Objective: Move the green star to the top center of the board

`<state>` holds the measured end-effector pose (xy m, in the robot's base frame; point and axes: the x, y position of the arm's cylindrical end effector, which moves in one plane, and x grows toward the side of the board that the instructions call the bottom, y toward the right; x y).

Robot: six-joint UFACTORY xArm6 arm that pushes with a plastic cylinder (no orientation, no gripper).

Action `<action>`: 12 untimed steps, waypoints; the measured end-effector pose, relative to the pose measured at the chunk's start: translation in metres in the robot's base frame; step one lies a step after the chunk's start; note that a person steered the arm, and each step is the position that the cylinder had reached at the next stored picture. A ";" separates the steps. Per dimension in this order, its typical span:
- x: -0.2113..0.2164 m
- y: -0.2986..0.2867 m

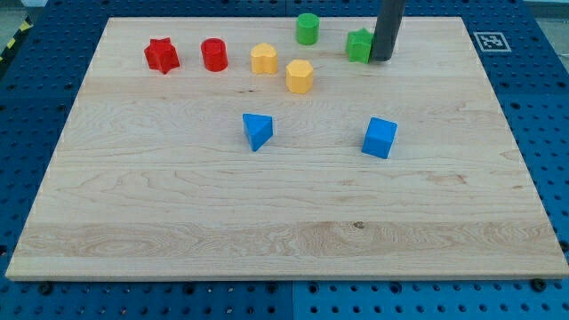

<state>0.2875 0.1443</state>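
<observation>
We are resting my tip (pixel 382 59) bare against the green star (pixel 359 44) on its right side. The star is sitting near the top edge, right of the green cylinder (pixel 308 28), so we are judging a short leftward push remains.

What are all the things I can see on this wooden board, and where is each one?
Board: one, pale wood, fills most of the view.
Red star: one, top left.
Red cylinder: one, right of the red star.
Yellow blocks: two, top centre, one left of and above the other.
Green cylinder: one, top edge, centre.
Green star: one, top, right of centre.
Blue triangle block: one, middle.
Blue cube: one, middle right.
Square marker: one, black and white, top right corner.
My tip: one dark rod, touching or nearly touching the green star's right side.
</observation>
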 end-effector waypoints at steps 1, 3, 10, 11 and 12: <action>0.000 -0.007; 0.000 -0.076; -0.053 -0.048; -0.065 -0.048; -0.065 -0.049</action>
<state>0.2230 0.0953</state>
